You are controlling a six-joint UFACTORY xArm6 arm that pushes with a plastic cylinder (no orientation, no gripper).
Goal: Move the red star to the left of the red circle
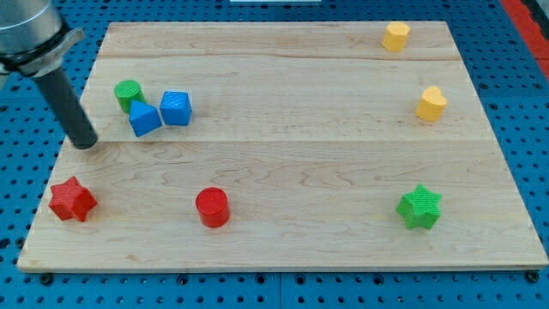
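Observation:
The red star point(72, 200) lies on the wooden board point(283, 163) near its bottom left corner. The red circle point(212, 208), a short cylinder, stands to the star's right, near the bottom edge. My tip point(85, 143) rests on the board at the view's left, above the red star and a little to its right, apart from it. It is left of and below the blue and green blocks.
A green cylinder point(128, 93) stands near two blue blocks point(144, 118) point(176, 108) at the upper left. A yellow block point(396, 37) sits at the top right, a yellow heart-like block point(431, 104) at the right, a green star point(419, 207) at the lower right.

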